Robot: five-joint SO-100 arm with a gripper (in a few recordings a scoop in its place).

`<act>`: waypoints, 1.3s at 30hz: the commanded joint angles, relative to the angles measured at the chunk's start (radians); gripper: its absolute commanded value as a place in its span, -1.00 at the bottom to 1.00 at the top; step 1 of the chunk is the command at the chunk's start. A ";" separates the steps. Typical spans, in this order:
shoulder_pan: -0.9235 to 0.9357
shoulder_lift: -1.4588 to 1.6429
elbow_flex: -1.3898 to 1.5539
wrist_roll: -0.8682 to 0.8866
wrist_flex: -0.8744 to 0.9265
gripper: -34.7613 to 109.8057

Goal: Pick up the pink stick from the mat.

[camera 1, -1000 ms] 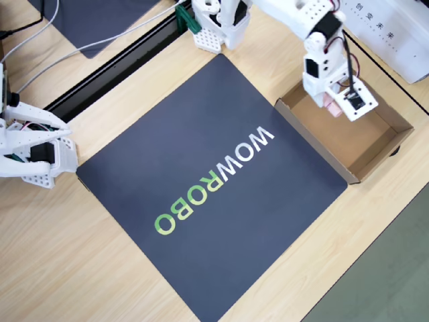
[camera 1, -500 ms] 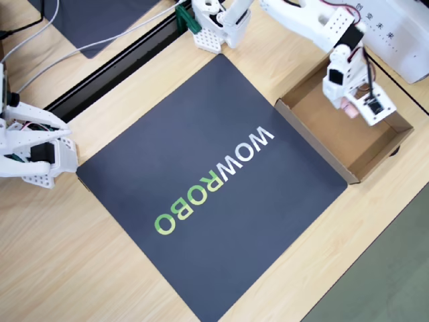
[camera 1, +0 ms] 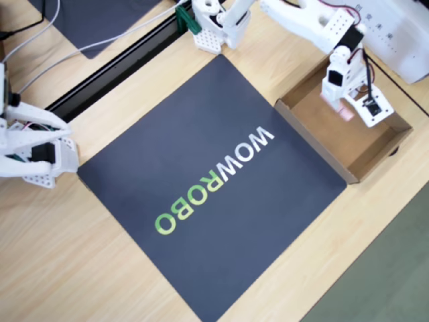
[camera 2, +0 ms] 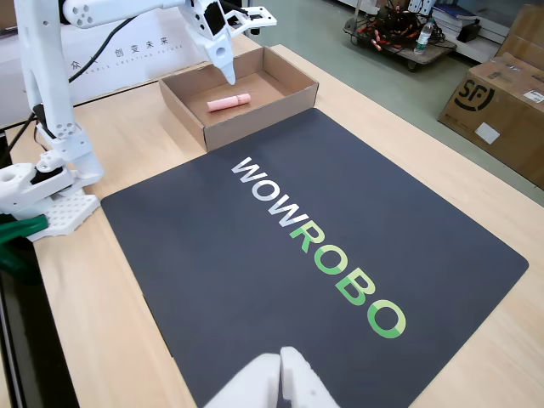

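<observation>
The pink stick (camera 2: 229, 102) lies flat on the floor of an open cardboard box (camera 2: 255, 119), beyond the far edge of the mat (camera 2: 255, 280). In the overhead view a bit of the pink stick (camera 1: 346, 113) shows beside the white arm, inside the box (camera 1: 312, 144), to the right of the mat (camera 1: 201, 134) with its WOWROBO lettering. My gripper (camera 2: 228, 76) hangs point-down just above the stick, apart from it, open with nothing in it. From above, the gripper (camera 1: 338, 100) is over the box's far half.
The arm's white base (camera 2: 42, 195) stands at the mat's far left corner. A plain dark sheet (camera 1: 100, 17) and a black rail (camera 1: 114, 67) lie at the upper left. A large brown carton (camera 2: 501, 110) sits on the floor off the table's right side.
The arm swung right, deeper over the box, then held nearly still. The stick, earlier tucked under the gripper, now lies free on the box floor.
</observation>
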 commanded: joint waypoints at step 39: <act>-0.015 0.905 0.673 -0.038 0.046 -0.52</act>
